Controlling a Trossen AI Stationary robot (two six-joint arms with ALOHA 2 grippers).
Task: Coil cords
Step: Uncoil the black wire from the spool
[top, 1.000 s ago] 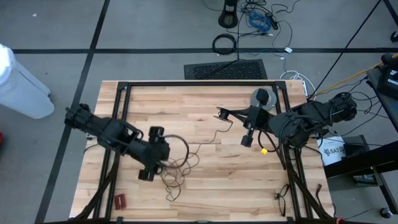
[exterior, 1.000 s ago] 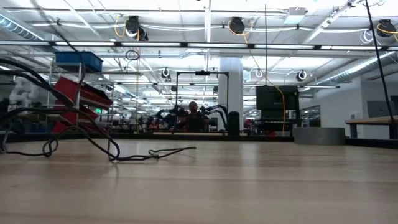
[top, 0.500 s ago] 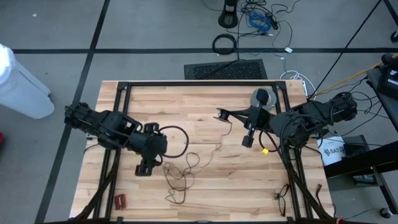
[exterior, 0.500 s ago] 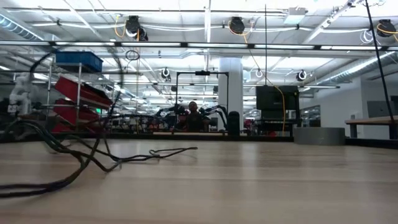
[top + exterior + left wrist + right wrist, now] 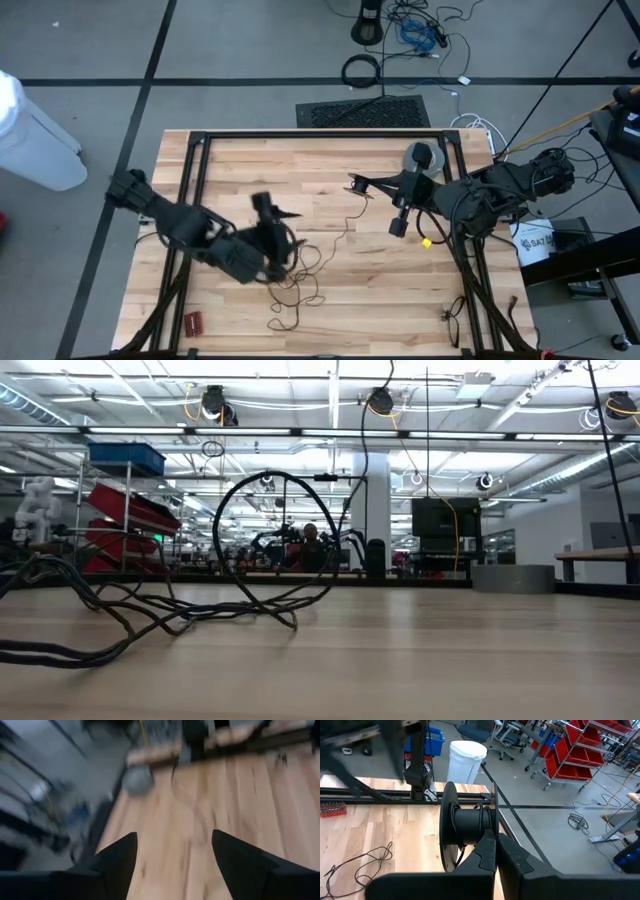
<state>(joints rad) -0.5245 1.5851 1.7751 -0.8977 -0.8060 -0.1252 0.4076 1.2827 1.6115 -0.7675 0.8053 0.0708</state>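
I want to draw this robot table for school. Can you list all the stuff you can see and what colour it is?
cord: one, thin and black, tangled in loops on the table's left-middle part, one loop standing upright in the low view
spool: one, black, in the right gripper, above the table's middle
tape roll: one, grey, near the table's far right corner
small red thing: one, at the table's near left corner
yellow piece: one, small, on the table's right side
table: one, light wood with a black frame
bin: one, white, on the floor left of the table
left gripper: dark, fingers open, over the cord tangle
right gripper: dark, closed on the spool
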